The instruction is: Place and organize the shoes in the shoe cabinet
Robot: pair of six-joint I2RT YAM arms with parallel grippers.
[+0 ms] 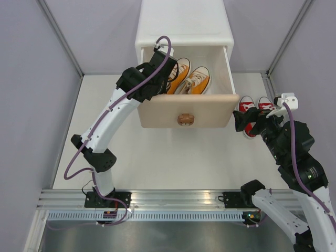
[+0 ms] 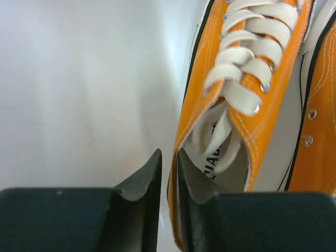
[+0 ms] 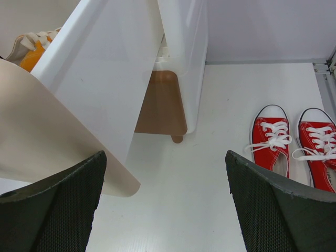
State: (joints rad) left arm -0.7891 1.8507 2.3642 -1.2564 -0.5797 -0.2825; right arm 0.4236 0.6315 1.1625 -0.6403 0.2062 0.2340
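Note:
The white shoe cabinet (image 1: 184, 26) has its upper beige drawer (image 1: 184, 110) pulled out. Two orange shoes (image 1: 197, 80) lie side by side inside it. My left gripper (image 1: 165, 79) reaches into the drawer at the left shoe's heel. In the left wrist view its jaws (image 2: 169, 152) stand a narrow gap apart, astride the collar wall of that orange shoe (image 2: 199, 105), one finger inside the shoe. The second orange shoe (image 2: 320, 142) lies to its right. Two red shoes (image 3: 270, 139) (image 3: 317, 142) stand on the table right of the cabinet. My right gripper (image 3: 165, 157) hovers wide open and holds nothing.
The drawer's white side wall (image 3: 105, 79) and beige front (image 3: 31, 136) jut out to the left of my right gripper. The brown lower drawer front (image 3: 160, 105) is shut. Grey walls close in the table on both sides, and a metal rail (image 1: 173, 199) runs along the near edge.

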